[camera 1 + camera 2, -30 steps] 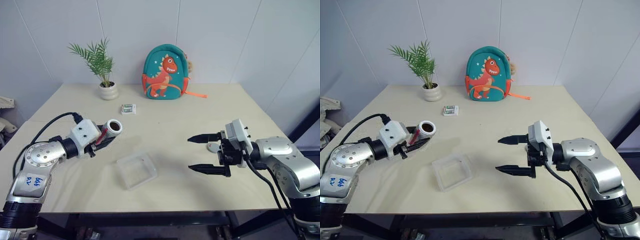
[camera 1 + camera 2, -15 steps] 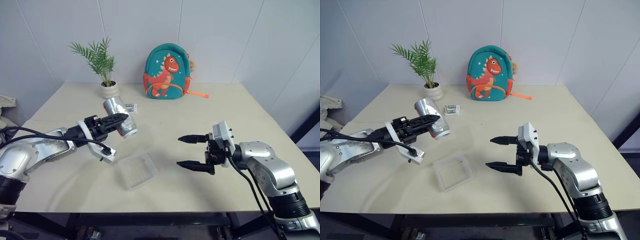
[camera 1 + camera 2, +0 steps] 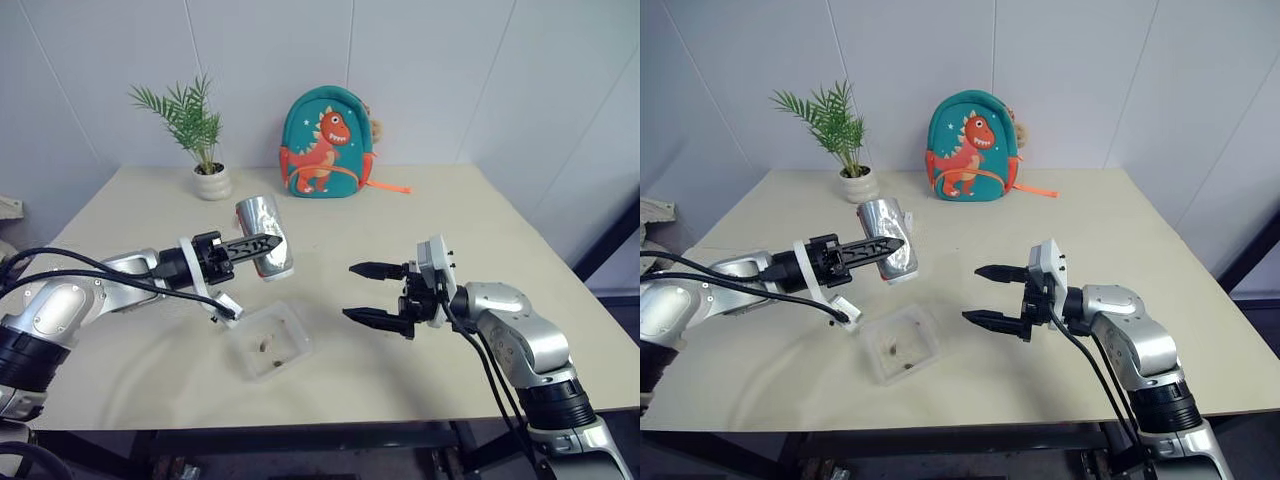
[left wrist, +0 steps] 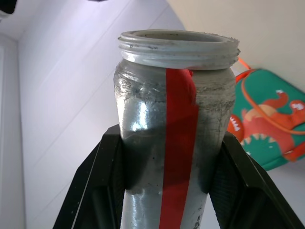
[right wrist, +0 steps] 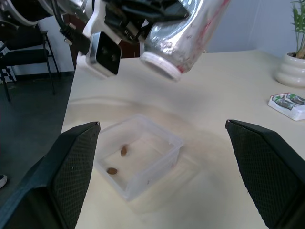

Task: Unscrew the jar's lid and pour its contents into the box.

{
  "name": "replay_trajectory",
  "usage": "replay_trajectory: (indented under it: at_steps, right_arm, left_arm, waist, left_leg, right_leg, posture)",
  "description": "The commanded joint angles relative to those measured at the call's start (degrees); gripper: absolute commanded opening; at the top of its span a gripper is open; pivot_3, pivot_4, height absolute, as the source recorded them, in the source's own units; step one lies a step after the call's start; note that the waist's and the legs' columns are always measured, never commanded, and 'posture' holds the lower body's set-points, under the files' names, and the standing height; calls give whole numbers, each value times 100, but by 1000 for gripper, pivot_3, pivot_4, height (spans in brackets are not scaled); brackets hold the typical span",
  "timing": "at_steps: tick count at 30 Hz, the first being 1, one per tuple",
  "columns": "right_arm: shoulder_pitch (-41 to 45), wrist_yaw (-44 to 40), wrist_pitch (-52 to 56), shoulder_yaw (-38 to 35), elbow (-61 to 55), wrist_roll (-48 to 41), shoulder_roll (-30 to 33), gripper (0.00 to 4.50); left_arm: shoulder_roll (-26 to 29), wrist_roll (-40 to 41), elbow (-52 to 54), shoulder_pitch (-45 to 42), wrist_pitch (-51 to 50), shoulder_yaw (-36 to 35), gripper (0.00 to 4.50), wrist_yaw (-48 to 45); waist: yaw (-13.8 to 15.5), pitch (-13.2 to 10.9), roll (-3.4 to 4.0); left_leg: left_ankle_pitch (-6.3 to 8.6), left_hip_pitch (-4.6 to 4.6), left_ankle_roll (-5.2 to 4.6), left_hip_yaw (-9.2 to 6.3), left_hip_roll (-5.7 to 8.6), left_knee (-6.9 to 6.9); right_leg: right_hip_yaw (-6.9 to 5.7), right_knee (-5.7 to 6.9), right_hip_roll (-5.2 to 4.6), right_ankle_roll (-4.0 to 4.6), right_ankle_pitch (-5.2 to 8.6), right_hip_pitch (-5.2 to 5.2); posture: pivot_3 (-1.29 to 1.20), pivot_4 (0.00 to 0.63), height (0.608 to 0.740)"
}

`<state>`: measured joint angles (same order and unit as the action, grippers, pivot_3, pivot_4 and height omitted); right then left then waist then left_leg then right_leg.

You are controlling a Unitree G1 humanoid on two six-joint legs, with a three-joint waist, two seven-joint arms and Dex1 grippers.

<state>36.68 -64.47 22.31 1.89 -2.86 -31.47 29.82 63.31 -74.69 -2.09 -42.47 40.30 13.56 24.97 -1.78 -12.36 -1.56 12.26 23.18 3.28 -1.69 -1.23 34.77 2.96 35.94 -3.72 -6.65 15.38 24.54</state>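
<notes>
One beige table [image 3: 500,210], white wall [image 3: 440,70], left gripper [image 3: 268,241] grasping jar [image 3: 265,250], right gripper [image 3: 362,293] released

Can't make out any readable text anywhere, not on the jar [image 4: 176,143] with its plain red stripe, nor on the small packet [image 5: 288,105] beside the plant pot.

I am reaching my left arm in from the left side, forearm running roughly level toward the middle, and my left gripper [image 3: 262,243] is clamping its two black fingers [image 4: 102,183] tight against the sides of the jar [image 3: 266,248], holding it tipped mouth-down. I am holding my right arm bent in from the right, its wrist turned so my right gripper [image 3: 366,293] is pointing left, its fingers spread wide apart, one above the other, gripping nothing.
</notes>
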Motion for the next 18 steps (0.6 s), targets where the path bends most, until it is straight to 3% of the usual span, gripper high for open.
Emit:
replay_trajectory:
  at_steps: [1, 7, 11, 15, 18]
  right_arm:
    - [69, -33, -122, -144, -102, -49, 21, 4464]
    - [-63, -30, -67, -180, -213, -74, 89, 4464]
    - [-203, -65, 78, -249, -366, -162, 250, 4464]
    - [-322, -82, 233, -262, -532, -208, 436, 4464]
    - [-420, -83, 363, -321, -661, -280, 575, 4464]
  left_arm:
    - [121, 1014, -208, 241, -316, -650, 1913, -490]
    - [-562, 4185, -552, 1187, -1216, -1700, 1913, -2226]
    - [-1508, 6382, -70, 1534, -3206, -2417, 1913, -3603]
    - [-2418, 7843, 457, 1928, -4834, -3434, 1913, -3730]
    - [-2837, 8516, 952, 2246, -5588, -3608, 1913, -3958]
  waist:
    - [-3, 0, 0]
    - [8, 0, 1]
    - [22, 1, -2]
    - [1, 3, -4]
    - [-12, 4, -6]
  left_leg:
    - [0, 0, 0, 1, -2, 3]
    - [2, -3, -3, 17, -18, 18]
    - [3, 1, -3, 23, -25, 32]
    - [3, -2, -3, 25, -30, 43]
    - [4, -10, -2, 35, -40, 42]
  right_leg:
    - [2, 2, 3, 0, 0, 0]
    - [13, 4, 15, 7, -4, 0]
    - [13, 1, 19, 11, -15, 0]
    - [14, 2, 25, 13, -23, -3]
    - [18, 1, 31, 18, -27, -3]
  posture:
    - [0, 150, 740]
    - [0, 150, 740]
    - [0, 150, 740]
    - [0, 150, 740]
    - [0, 150, 740]
